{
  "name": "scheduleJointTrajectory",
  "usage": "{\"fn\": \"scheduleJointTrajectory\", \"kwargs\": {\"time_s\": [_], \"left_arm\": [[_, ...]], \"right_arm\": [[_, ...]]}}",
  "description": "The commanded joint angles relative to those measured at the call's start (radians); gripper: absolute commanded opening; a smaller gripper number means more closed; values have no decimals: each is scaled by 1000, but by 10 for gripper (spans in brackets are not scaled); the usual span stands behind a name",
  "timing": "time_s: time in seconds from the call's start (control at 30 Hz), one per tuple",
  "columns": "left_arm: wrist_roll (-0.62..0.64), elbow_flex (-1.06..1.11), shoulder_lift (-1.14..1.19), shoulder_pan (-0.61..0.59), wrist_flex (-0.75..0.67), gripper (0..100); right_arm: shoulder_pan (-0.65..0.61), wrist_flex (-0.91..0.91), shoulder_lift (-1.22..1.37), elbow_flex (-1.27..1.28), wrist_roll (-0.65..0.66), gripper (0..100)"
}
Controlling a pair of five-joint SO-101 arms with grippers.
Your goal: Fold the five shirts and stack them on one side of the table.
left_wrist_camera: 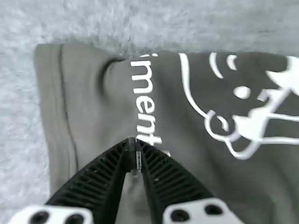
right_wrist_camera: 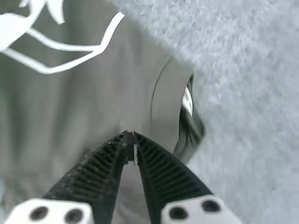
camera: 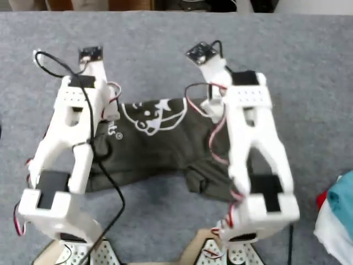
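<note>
**Olive shirt pinched by 2 end effectors**

The olive shirt (camera: 160, 143) with a white print lies partly folded at the centre of the high view, on the grey bench (camera: 165, 38). The left end effector (left_wrist_camera: 134, 154) is closed, its tips nipping the fabric beside the lettering. The right end effector (right_wrist_camera: 131, 144) is closed on cloth near a hem. A pile of teal, white and red clothes (camera: 337, 218) sits at the lower right edge.

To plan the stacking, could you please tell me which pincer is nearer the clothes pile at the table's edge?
Right. The right pincer grips the olive shirt on its side facing the clothes pile; the left pincer grips the opposite side, beyond the print.
</note>
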Motion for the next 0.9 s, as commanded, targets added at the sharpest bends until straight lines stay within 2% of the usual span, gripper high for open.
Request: {"fn": "scheduleJointTrajectory", "kwargs": {"time_s": [0.0, 0.2, 0.4, 0.57, 0.8, 0.87], "left_arm": [[5, -2, 94, -60, -64, 20], [3, -69, 251, -129, -66, 20], [3, -153, 298, -126, -17, 20], [3, -273, 300, -123, 89, 20], [3, -543, 297, -77, 365, 20], [3, -629, 298, -46, 428, 20]], "right_arm": [[64, -34, 174, -140, -5, 5], [199, -26, 453, -378, 26, 5], [259, 92, 628, -680, 34, 5], [274, 287, 728, -934, 37, 5], [231, 574, 699, -1317, 115, 5], [214, 583, 673, -1376, 118, 5]]}}
